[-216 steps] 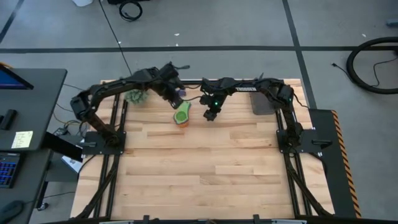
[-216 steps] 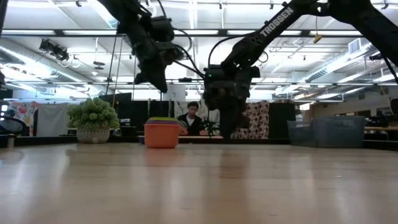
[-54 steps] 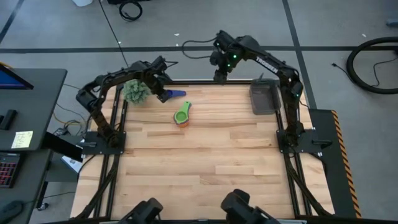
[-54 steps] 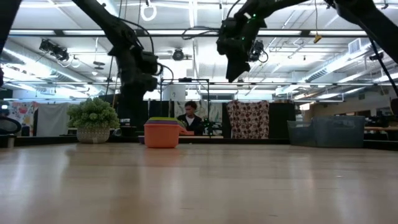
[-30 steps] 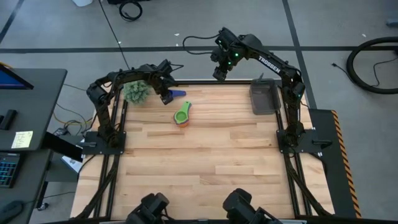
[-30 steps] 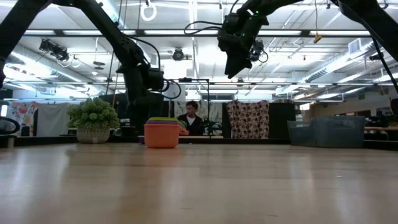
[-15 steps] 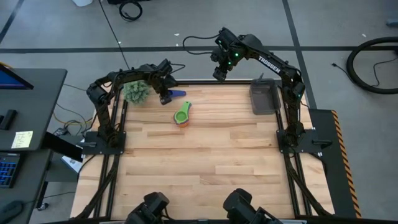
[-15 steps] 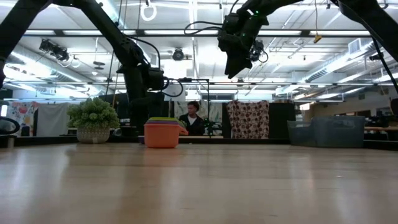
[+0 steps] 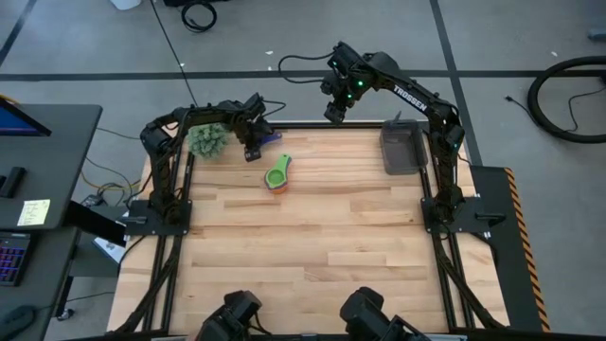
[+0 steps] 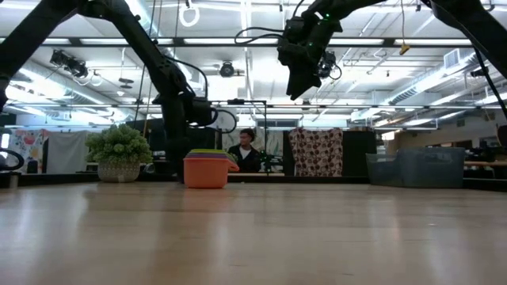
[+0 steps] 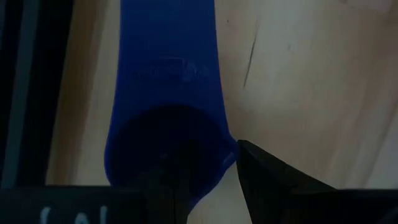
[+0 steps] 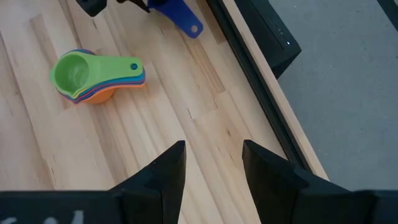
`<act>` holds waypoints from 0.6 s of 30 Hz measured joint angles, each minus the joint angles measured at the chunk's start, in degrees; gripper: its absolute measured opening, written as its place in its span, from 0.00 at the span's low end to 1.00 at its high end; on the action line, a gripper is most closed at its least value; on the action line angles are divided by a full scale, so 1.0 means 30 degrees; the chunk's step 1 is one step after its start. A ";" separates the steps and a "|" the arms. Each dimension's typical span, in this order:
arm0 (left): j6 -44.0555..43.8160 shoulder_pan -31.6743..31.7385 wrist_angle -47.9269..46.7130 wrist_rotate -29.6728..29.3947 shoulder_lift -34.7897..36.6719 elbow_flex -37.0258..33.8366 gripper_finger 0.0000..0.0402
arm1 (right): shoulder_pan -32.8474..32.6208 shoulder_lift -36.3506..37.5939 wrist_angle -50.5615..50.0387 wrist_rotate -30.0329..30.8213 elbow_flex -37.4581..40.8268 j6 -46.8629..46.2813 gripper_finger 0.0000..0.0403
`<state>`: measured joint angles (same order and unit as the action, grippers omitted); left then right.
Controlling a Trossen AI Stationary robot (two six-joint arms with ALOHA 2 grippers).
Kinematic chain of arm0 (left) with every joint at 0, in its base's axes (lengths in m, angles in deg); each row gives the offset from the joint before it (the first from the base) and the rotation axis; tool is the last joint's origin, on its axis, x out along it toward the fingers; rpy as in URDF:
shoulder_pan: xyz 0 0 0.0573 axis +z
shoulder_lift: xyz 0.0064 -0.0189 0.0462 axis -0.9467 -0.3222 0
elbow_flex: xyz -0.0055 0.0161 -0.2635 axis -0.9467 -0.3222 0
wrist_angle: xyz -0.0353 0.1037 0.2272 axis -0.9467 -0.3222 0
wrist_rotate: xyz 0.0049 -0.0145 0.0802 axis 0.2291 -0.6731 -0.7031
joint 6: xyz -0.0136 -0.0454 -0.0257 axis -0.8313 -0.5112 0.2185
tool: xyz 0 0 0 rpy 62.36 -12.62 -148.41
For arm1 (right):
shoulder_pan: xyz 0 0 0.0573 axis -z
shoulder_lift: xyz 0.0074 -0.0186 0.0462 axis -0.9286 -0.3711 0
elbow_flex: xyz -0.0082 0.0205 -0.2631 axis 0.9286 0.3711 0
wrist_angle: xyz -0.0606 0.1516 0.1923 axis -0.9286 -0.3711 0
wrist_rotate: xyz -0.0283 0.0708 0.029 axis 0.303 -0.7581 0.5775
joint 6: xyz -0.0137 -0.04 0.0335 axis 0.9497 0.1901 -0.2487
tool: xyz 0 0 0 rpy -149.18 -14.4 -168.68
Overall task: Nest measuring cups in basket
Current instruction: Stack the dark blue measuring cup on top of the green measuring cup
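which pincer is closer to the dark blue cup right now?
Left. The left pincer is right at the dark blue cup by the table's far edge; the right pincer hangs raised beyond that edge, well away from it.

The setting was a robotics lab in an open industrial hall. A butcher-block desk [image 9: 312, 237] carried two dark arms on black frames, standing on grey concrete floor [image 9: 284, 38] marked with dark tape lines. A monitor [image 9: 11, 118] sat alongside. Beyond, exposed ceiling ducting [image 10: 238, 39], strip lights and a seated person [image 10: 242, 150] were visible
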<state>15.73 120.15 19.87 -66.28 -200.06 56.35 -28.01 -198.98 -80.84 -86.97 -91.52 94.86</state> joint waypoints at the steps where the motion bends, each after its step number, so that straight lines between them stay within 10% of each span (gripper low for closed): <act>1: 0.0003 0.0000 0.0098 -0.0070 -0.0005 -0.0007 0.31 | 0.0000 -0.0003 0.0002 0.0000 0.0000 0.0007 0.41; 10: 0.1268 -0.0015 0.0273 -0.0655 -0.0038 -0.0022 0.30 | 0.0000 -0.0007 0.0009 0.0006 0.0000 0.0940 0.41; 18: 0.1562 0.0000 0.0290 -0.0774 -0.0045 -0.0044 0.08 | 0.0000 -0.0007 0.0015 0.0006 0.0000 0.1013 0.41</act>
<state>20.41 120.15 20.74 -68.61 -200.20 56.21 -28.01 -199.00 -80.80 -86.95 -91.52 97.89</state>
